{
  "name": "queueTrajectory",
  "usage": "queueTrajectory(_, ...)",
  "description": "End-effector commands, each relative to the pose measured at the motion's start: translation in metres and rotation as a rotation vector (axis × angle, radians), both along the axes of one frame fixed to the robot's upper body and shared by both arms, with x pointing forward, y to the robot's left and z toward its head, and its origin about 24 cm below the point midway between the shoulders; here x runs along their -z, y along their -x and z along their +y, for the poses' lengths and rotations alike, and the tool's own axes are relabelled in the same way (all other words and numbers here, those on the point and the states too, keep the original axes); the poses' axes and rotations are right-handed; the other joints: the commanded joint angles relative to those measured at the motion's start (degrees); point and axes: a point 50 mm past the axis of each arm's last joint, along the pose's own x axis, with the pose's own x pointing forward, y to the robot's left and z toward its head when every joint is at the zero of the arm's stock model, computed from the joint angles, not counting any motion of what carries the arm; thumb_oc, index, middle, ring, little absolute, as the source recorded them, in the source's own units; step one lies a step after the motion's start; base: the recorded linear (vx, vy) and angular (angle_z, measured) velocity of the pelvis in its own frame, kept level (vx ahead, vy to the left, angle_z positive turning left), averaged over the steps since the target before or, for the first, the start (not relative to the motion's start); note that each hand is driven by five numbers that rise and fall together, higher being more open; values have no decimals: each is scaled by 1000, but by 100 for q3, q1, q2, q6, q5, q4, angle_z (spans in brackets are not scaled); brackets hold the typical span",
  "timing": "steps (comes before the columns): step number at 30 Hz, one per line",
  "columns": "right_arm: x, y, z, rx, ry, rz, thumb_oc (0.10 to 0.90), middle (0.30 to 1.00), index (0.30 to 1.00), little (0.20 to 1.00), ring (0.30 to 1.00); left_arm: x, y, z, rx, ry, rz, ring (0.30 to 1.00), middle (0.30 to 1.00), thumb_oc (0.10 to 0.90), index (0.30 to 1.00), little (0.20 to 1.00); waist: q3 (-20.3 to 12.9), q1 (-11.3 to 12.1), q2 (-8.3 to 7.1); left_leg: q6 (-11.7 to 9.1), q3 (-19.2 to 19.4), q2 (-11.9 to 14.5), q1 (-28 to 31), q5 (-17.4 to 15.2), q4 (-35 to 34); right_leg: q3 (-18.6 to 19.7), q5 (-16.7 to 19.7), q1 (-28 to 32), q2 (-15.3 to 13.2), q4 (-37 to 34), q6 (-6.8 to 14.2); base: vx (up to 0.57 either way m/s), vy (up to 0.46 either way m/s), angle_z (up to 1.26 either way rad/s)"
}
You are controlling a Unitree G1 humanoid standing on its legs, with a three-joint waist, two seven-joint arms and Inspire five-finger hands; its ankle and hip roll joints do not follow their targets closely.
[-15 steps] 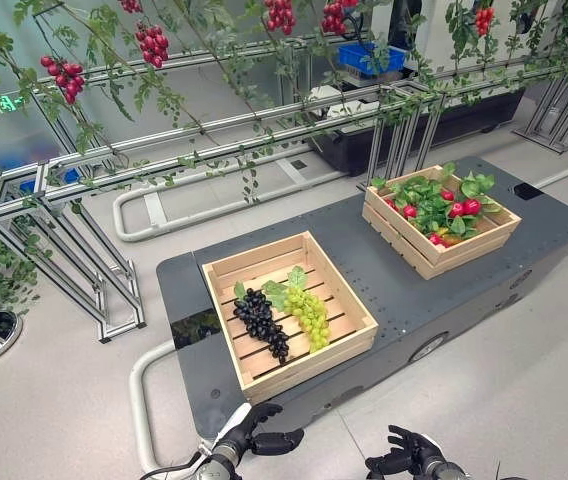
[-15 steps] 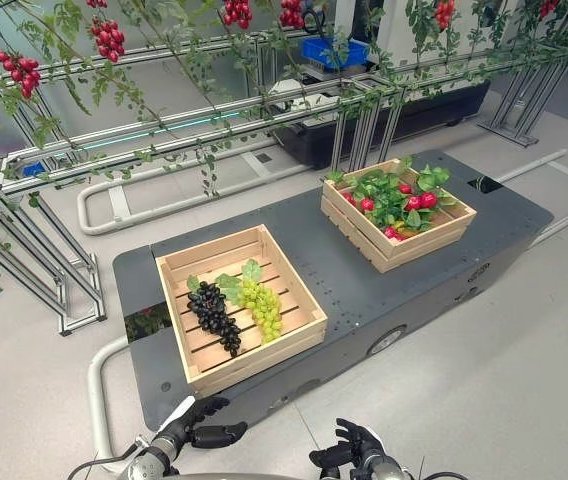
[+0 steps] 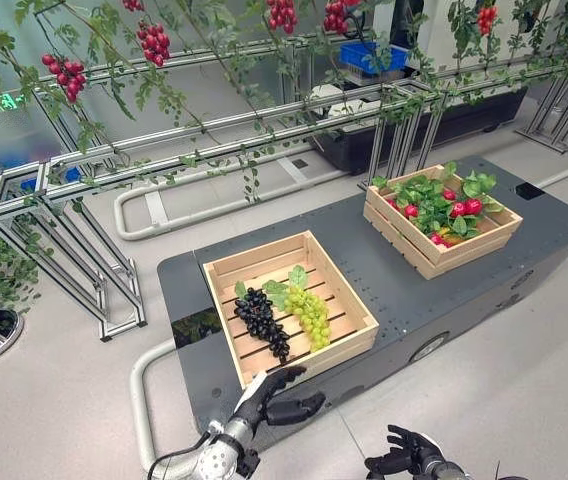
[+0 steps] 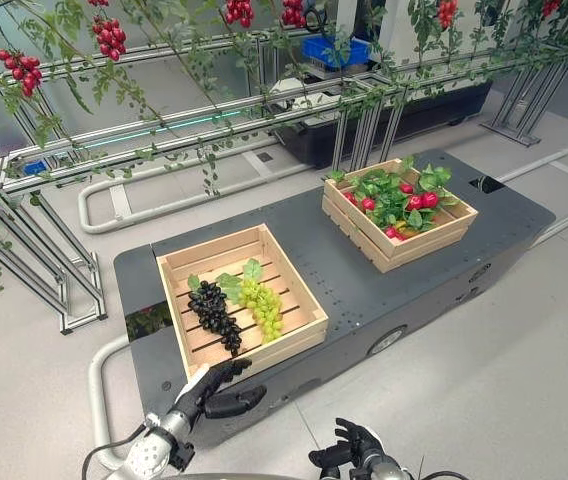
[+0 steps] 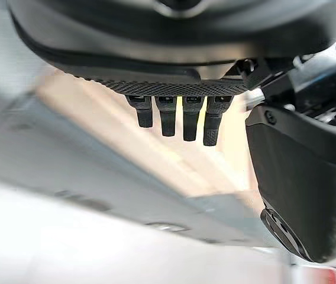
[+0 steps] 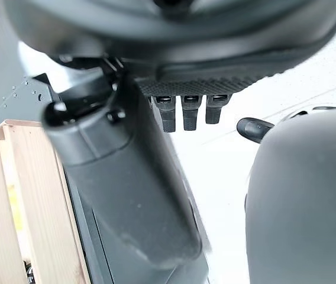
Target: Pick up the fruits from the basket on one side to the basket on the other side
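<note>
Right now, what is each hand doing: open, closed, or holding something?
Left hand: open, empty, by the front edge of the near crate.
Right hand: open, relaxed, empty.

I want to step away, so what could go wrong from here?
The open left hand is raised, by the front wall of the near crate; lowered too soon it might bump the wall rather than clear it. The black grapes and green grapes lie side by side, so grasping one bunch may drag the other.
</note>
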Motion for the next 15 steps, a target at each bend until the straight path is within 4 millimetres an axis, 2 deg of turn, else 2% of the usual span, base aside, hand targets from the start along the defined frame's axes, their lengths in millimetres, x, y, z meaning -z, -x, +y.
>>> queueTrajectory(1,-13,-38,3,-40,-8,-120,800,900,900,900,900,-70,-57,-2,-66,154,-409,900,900,800,900,900,416,53,-85,270,-145,-210,-76,-404,46,-233,-627,533,-342,42,62,2,-7,6)
queueTrajectory(4,-17,-42,3,61,-67,-186,800,900,900,900,900,-106,-73,8,-120,170,-568,900,900,800,900,900,424,86,-93,268,-185,-206,-61,-385,46,-275,-631,587,-352,42,40,0,0,0)
queueTrajectory(5,-18,-43,3,73,-77,-198,800,900,900,900,900,-110,-74,9,-128,174,-587,900,900,800,900,900,425,89,-96,269,-189,-206,-57,-384,46,-278,-632,595,-353,42,38,35,-29,6)
queueTrajectory(6,-22,-47,3,103,-105,-244,800,900,900,900,900,-127,-79,14,-153,191,-649,900,900,800,900,900,428,101,-101,270,-199,-203,-52,-382,46,-299,-639,613,-358,42,29,30,-29,6)
queueTrajectory(10,-31,-54,3,99,-129,-344,800,900,900,900,900,-161,-87,31,-268,215,-764,900,900,800,900,900,421,118,-95,269,-230,-203,-47,-368,46,-365,-660,662,-360,42,8,34,-44,11)
queueTrajectory(12,-32,-55,1,95,-132,-353,800,900,900,900,900,-161,-88,34,-295,180,-772,900,900,800,900,900,413,117,-88,266,-241,-205,-37,-365,46,-372,-670,680,-358,42,1,53,-42,9)
queueTrajectory(15,-34,-57,-3,74,-129,-361,800,900,900,900,900,-153,-99,47,-336,-39,-717,900,900,800,900,900,378,67,-62,243,-231,-192,12,-342,46,-371,-698,744,-337,42,-14,76,-36,2)
